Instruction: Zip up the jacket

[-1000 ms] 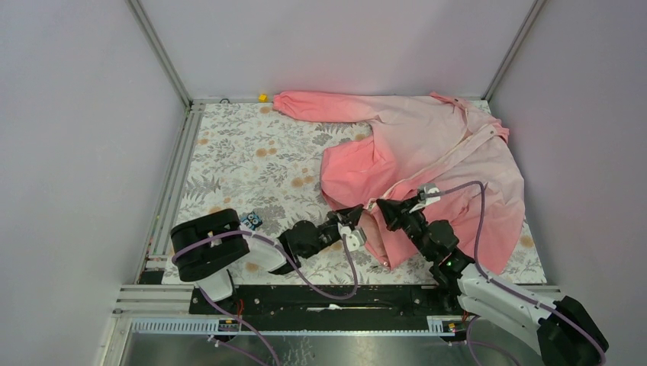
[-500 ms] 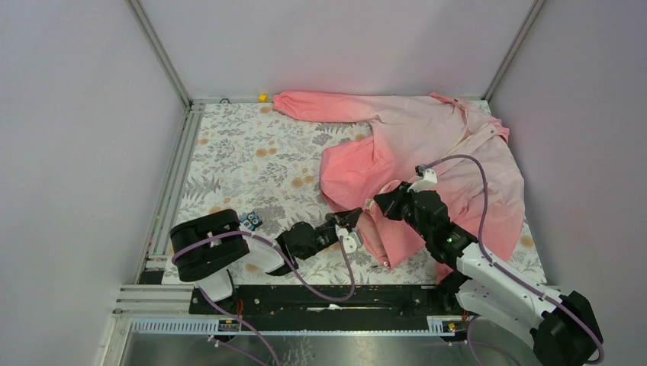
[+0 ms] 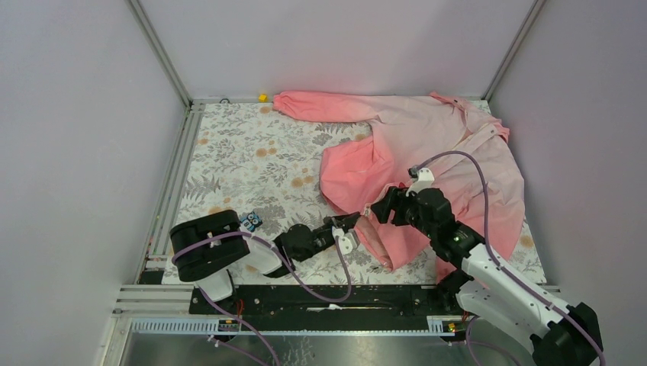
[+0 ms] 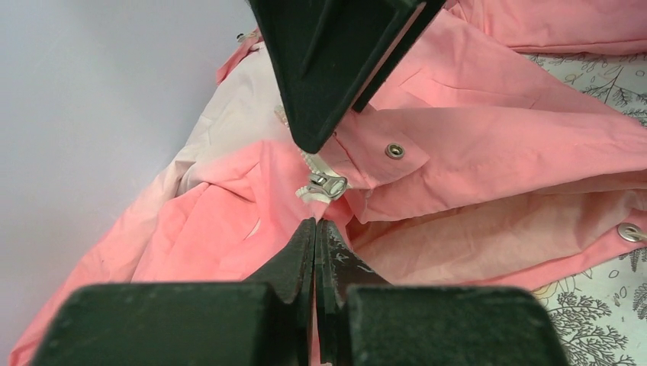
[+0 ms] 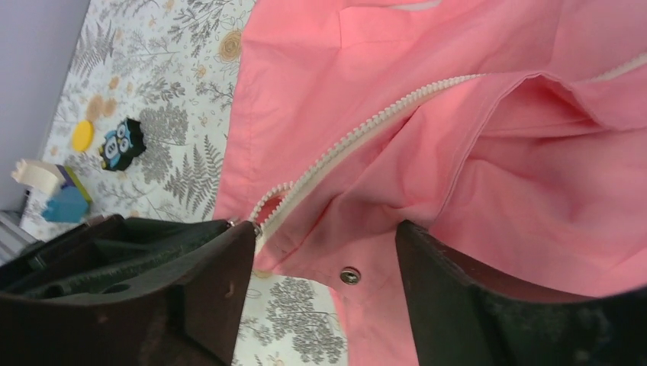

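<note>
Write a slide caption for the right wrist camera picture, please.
Open right gripper above a pink jacket, white zipper running diagonally across the fabric, floral tablecloth beyond.

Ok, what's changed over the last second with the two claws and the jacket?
The right claw has opened and let go of the front edge of the jacket. The white zipper now runs between its open jaws. That claw turned and its fingers dipped slightly. The left claw stayed shut at the hem, just below the zipper slider. The jacket barely shifted.

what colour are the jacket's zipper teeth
White zipper teeth, clearest in the right wrist view.
</note>
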